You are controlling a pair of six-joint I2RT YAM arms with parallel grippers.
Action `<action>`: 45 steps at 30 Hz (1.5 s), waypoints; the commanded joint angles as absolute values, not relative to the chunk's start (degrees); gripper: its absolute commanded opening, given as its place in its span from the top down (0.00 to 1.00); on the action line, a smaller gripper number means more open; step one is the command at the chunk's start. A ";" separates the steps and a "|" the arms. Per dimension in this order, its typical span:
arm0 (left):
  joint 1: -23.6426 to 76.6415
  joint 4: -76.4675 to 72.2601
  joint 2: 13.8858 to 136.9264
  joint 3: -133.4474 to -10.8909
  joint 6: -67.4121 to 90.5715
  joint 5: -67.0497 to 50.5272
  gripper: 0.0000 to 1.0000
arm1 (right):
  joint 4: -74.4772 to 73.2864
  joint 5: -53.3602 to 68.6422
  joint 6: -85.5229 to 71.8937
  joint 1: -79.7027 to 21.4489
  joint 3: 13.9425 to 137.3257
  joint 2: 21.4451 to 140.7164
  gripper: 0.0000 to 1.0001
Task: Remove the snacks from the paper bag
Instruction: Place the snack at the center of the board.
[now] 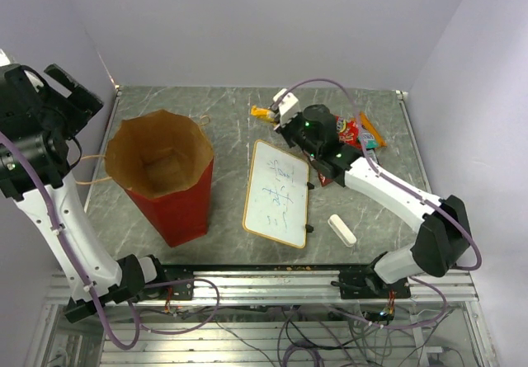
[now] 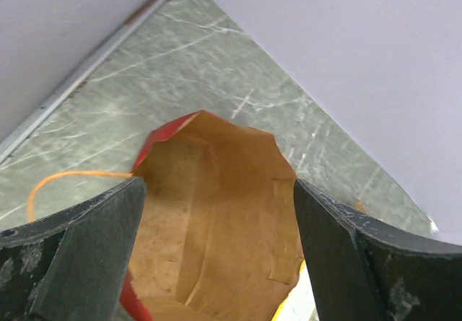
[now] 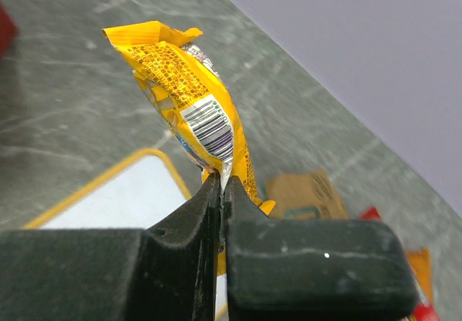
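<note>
The red paper bag [image 1: 165, 181] stands open at the left of the table, its brown inside showing no packets; the left wrist view looks down into it [image 2: 216, 227]. My left gripper [image 2: 216, 220] is open and empty, high above the bag. My right gripper [image 3: 221, 184] is shut on the seam of a yellow snack packet [image 3: 191, 94], held above the table near the whiteboard's far corner; it shows in the top view [image 1: 264, 113]. Red, orange and teal packets [image 1: 363, 132] lie behind the right arm. A brown packet [image 3: 303, 195] lies on the table.
A wood-framed whiteboard [image 1: 278, 192] lies flat in the middle. A white eraser block [image 1: 341, 229] lies near the front right. The bag's string handle [image 1: 91, 169] trails to the left. Walls close the table at the back and sides.
</note>
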State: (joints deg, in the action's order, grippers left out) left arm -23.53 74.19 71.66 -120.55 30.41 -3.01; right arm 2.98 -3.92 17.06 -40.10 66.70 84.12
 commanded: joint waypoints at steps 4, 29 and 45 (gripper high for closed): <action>-23.10 65.70 72.95 -115.55 29.81 -16.70 0.06 | -8.14 -12.98 11.89 -32.35 67.55 76.67 1.00; 4.11 69.30 69.49 -117.33 19.60 0.16 0.00 | -8.57 -8.63 12.71 -12.83 60.64 83.10 1.00; 7.82 70.80 71.19 -119.36 19.42 3.14 0.02 | -5.66 -5.52 10.14 -12.83 55.11 78.25 0.38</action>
State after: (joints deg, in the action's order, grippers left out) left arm 7.29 70.02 71.37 -117.82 19.92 1.98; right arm -7.35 -6.81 10.68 -13.08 55.70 81.65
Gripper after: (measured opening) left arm 0.990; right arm 0.577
